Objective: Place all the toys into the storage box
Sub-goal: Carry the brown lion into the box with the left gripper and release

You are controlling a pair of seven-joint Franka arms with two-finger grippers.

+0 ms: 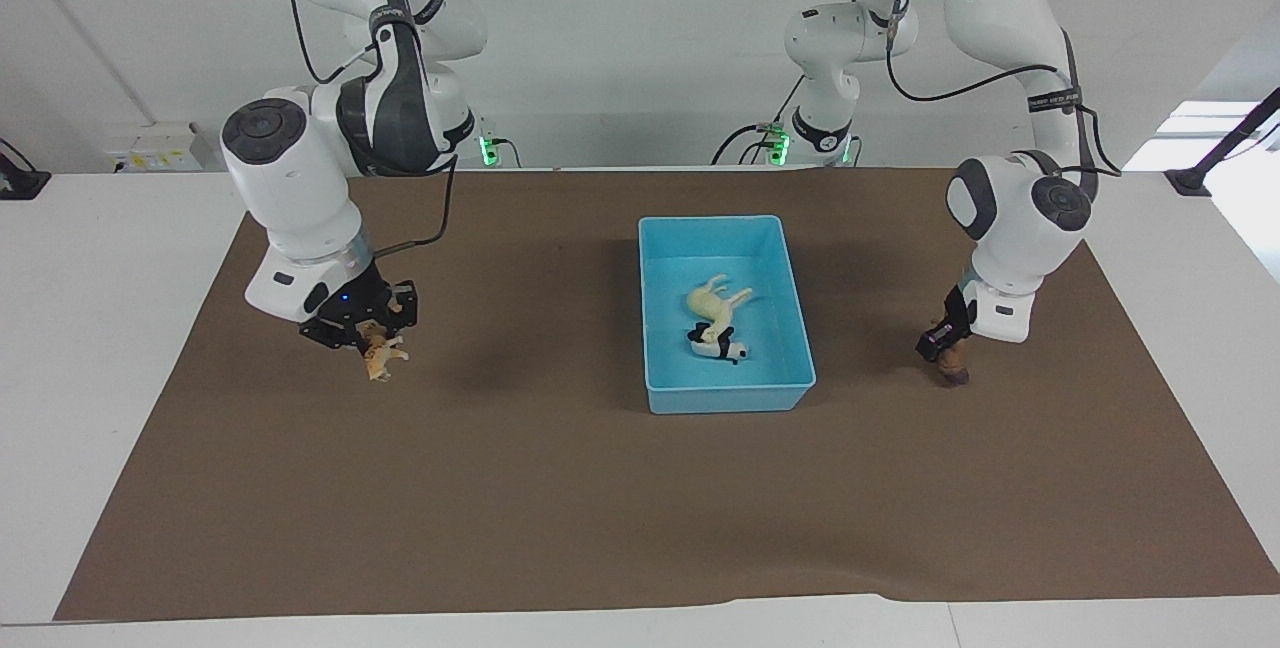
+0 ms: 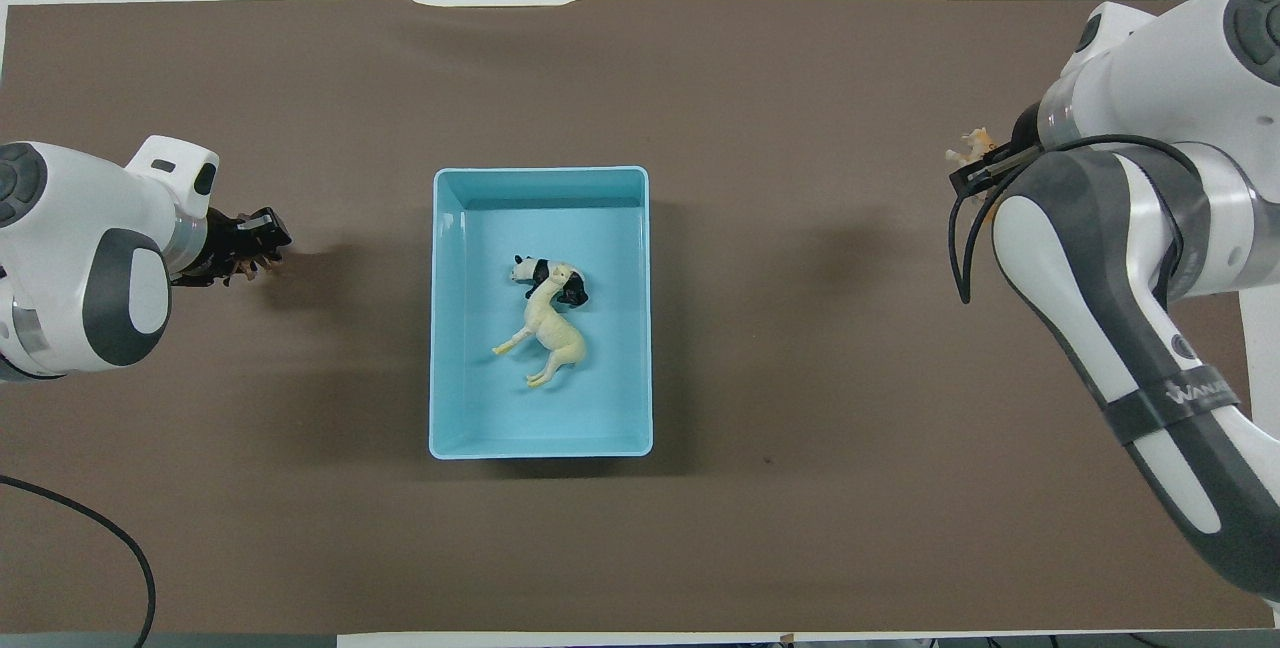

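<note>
While the horse and panda are lying in the blue box, the right pincer is gripping the light, stiff spotted cat and the left pincer the lion, both by the body, over the surface's ends.

Little lettering could be read. In the overhead view, a dark band around the right arm's forearm carried pale printed capitals that began "WA", the remainder unclear. In the facing view, similar bands on both arms bore small pale print that was illegible. No numbers, labels or signs were readable.
</note>
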